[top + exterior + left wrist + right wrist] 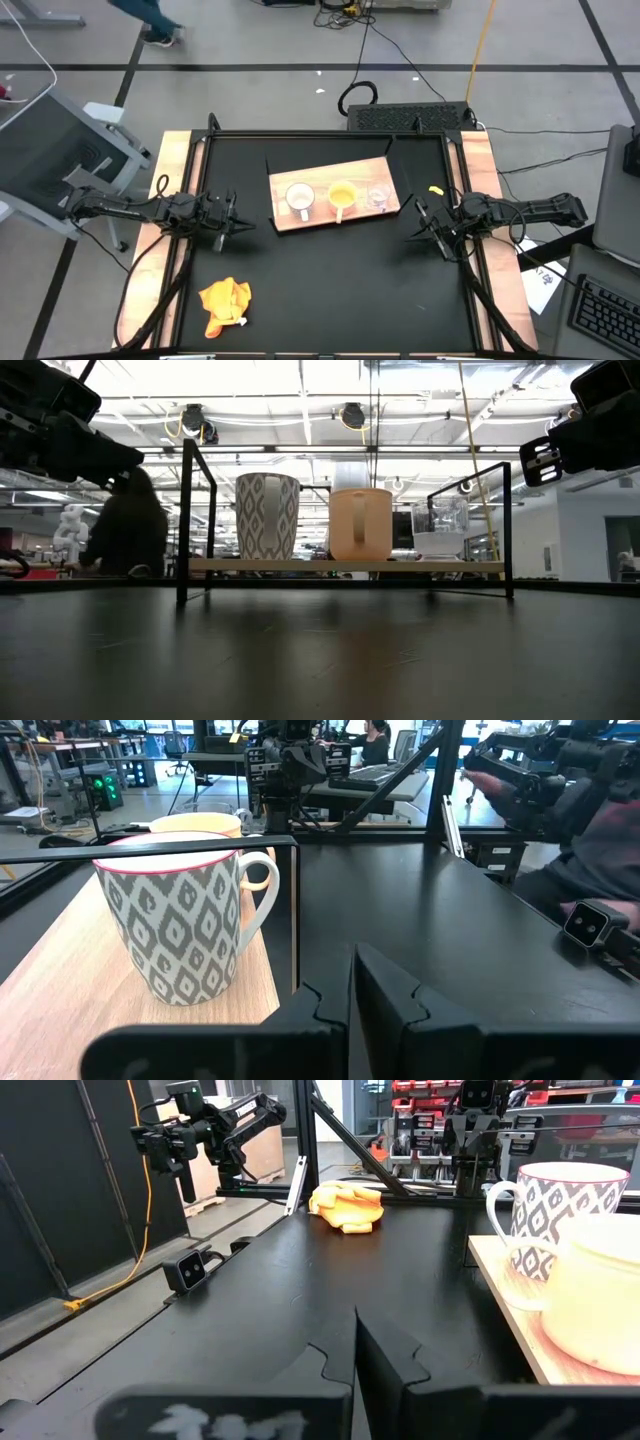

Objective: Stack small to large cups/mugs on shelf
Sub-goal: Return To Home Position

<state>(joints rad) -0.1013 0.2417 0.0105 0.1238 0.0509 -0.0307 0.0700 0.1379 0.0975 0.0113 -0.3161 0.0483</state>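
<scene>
A wooden shelf [290,219] stands mid-table on a black metal frame [184,520], its board [345,565] raised above the tabletop. Three cups stand upright on it in a row: a white patterned one [299,198] [180,920] at the left, a yellow-orange one [341,195] [361,524] in the middle and a clear glass one [378,196] [440,520] at the right. My left gripper [243,222] [350,1000] hovers shut to the left of the shelf, pointing level toward it. My right gripper [415,230] [355,1350] hovers shut to its right.
An orange-yellow cloth [225,303] [345,1205] lies crumpled near the table's front left. A small yellow object [436,189] lies right of the shelf. The frame's upright posts [509,525] stand at the shelf's corners. A person [130,525] sits beyond the far edge.
</scene>
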